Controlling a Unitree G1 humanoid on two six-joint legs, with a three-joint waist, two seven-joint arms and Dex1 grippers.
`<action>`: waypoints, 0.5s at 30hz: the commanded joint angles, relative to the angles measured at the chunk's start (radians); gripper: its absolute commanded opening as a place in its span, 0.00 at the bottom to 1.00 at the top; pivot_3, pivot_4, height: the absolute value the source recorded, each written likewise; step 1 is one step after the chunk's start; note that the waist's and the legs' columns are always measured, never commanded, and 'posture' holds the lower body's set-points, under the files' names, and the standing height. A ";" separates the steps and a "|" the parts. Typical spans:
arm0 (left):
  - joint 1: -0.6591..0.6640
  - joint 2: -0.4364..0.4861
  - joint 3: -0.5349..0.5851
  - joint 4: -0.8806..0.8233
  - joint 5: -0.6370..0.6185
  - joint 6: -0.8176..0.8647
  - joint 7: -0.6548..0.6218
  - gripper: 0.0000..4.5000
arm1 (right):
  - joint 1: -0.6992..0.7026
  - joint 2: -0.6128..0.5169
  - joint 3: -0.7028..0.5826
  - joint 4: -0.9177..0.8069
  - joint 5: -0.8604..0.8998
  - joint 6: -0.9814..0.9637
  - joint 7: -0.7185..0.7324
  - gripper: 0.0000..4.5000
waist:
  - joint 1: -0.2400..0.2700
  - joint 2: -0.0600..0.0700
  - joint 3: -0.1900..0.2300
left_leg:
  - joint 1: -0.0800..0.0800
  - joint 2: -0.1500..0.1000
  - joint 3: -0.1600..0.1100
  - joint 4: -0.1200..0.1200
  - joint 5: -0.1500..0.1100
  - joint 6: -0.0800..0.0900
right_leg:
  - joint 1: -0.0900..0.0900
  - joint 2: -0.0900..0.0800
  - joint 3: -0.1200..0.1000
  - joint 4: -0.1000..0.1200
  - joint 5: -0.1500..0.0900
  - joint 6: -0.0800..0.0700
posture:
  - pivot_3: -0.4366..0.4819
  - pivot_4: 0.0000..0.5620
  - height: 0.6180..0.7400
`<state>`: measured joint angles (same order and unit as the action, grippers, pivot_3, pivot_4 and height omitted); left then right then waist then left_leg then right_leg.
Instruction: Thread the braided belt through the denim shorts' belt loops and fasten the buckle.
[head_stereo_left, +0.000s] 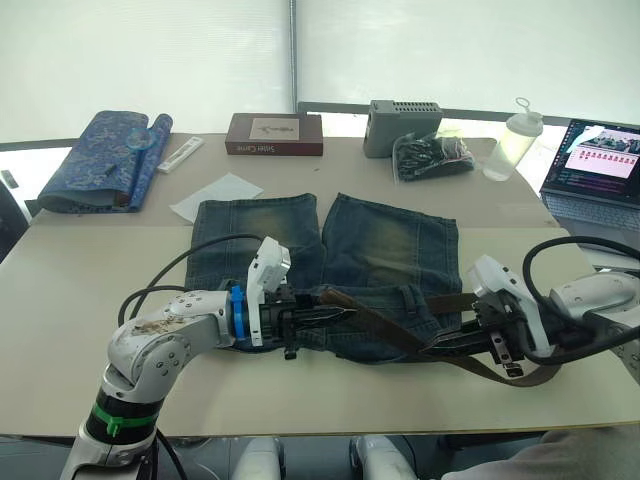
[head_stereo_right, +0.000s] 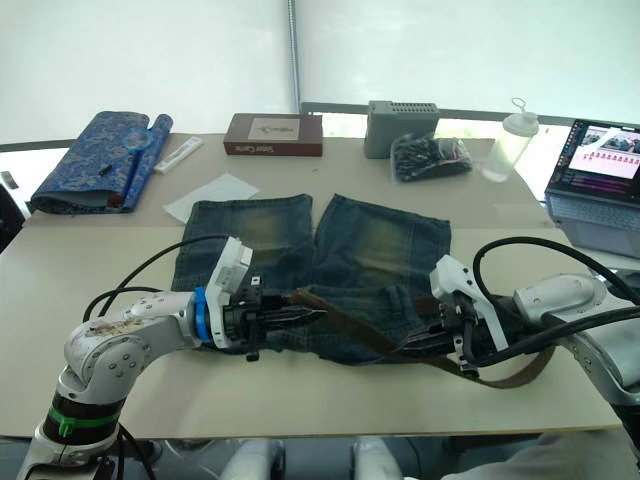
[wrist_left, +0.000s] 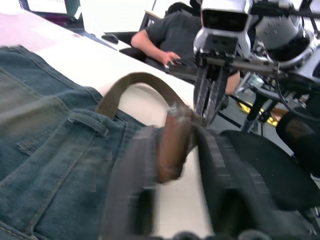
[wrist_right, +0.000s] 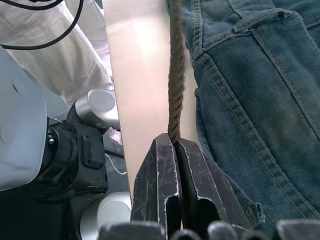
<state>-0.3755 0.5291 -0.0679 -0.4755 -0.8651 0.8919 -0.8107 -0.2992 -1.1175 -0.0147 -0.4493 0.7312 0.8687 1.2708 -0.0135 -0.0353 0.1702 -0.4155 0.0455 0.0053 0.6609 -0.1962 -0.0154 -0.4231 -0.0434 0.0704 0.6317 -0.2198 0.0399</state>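
left eye view, lower centre: left claw (head_stereo_left: 335, 316) lies low over the waistband of the denim shorts (head_stereo_left: 385, 245), fingers closing on the tip end of the braided belt (head_stereo_left: 385, 325). left wrist view shows that brown strap end between its two dark fingers (wrist_left: 220, 170).

lower right of the frame: right claw (head_stereo_left: 440, 347) clamped on the belt just off the shorts' right edge; right wrist view shows both fingers (wrist_right: 162, 175) pressed together on the braided strap, which runs straight up beside the denim hem. behind this claw the belt curves out in a slack loop on the desk (head_stereo_left: 60, 300) toward the lower right. buckle not made out.

centre: between the two claws the belt runs diagonally over the waistband, from centre down toward the right. one of the belt loops (wrist_left: 87, 123) is seen in the left wrist view, the strap arching just beyond it; cannot tell whether the strap passes through any loop. shorts lie flat, waistband toward the bottom of the frame, both legs pointing to the top, yellowish worn patches on each.

further up: white paper sheet (head_stereo_left: 217, 196) just beside the left leg hem. upper left: blue patterned fabric roll (head_stereo_left: 100, 160), a white strip (head_stereo_left: 180, 154) beside it. top centre: dark red box (head_stereo_left: 275, 134), grey box (head_stereo_left: 402, 126), black bag (head_stereo_left: 432, 155). upper right: clear bottle (head_stereo_left: 512, 142), open laptop (head_stereo_left: 598, 165) at the right edge.
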 joint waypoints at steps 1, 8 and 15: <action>-0.017 0.002 -0.026 -0.010 0.032 -0.042 -0.018 0.01 | -0.015 0.000 -0.024 -0.024 0.008 -0.009 -0.014 0.00 | 0.000 0.000 0.000 | 0.000 0.000 0.000 0.000 0.000 0.000 | 0.000 0.000 0.000 0.000 0.000 0.000 | 0.48 0.27 0.82; -0.072 -0.075 -0.028 0.080 0.036 -0.030 0.038 0.00 | 0.140 0.049 -0.262 -0.052 0.053 0.010 -0.141 0.53 | 0.011 0.000 0.000 | -0.001 0.000 0.000 0.000 0.000 0.000 | 0.000 0.000 0.000 0.000 0.000 -0.001 | 0.48 0.27 0.82; -0.160 -0.252 0.032 0.255 -0.052 0.078 0.173 0.00 | 0.272 0.236 -0.530 -0.254 0.472 0.163 -0.505 0.68 | 0.011 0.000 0.000 | -0.001 0.000 -0.001 0.000 0.000 0.000 | 0.000 0.000 0.000 0.000 0.003 0.005 | 0.48 0.27 0.82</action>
<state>-0.5008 0.3013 -0.0659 -0.2254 -0.8739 0.9504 -0.6629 -0.0353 -0.9033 -0.5168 -0.6386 1.0968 1.0169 0.8586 -0.0026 -0.0356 0.1702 -0.4162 0.0453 0.0033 0.6612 -0.1961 -0.0152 -0.4225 -0.0426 0.0699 0.6322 -0.2169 0.0448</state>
